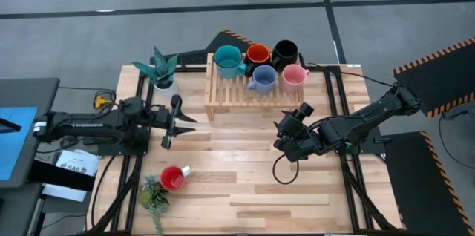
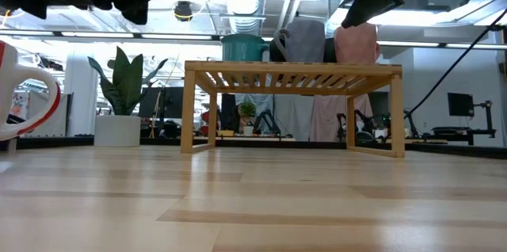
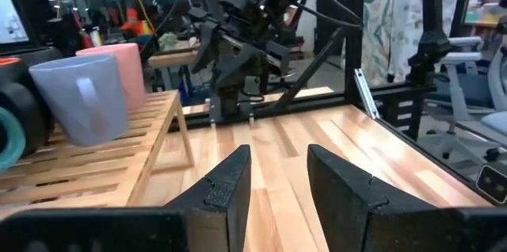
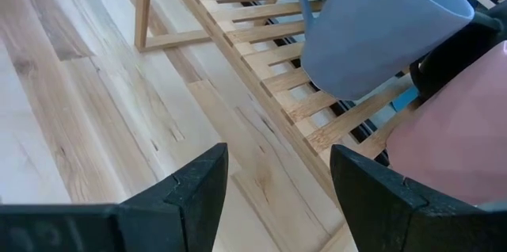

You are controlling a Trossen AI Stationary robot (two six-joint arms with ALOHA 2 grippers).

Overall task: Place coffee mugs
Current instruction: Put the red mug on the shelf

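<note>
Five mugs stand on a slatted wooden rack [image 1: 245,91]: teal [image 1: 228,61], orange [image 1: 257,54] and black [image 1: 285,52] in the far row, pale blue [image 1: 261,79] and pink [image 1: 293,77] in the near row. The red mug [image 1: 172,178] rests on the table near its near-left corner and shows at the left edge of the low view [image 2: 24,85]. My left gripper [image 1: 189,125] [image 3: 277,157] hovers open, left of the rack. My right gripper [image 1: 295,117] [image 4: 277,157] is open, just on the near side of the rack, facing the pale blue mug [image 4: 372,30] and the pink mug [image 4: 451,125].
A potted plant [image 1: 163,69] stands at the rack's left end, and a smaller plant [image 1: 154,195] sits beside the red mug. A black cable [image 1: 282,169] hangs in a loop from the right arm. Bare wood lies between the rack and the near edge.
</note>
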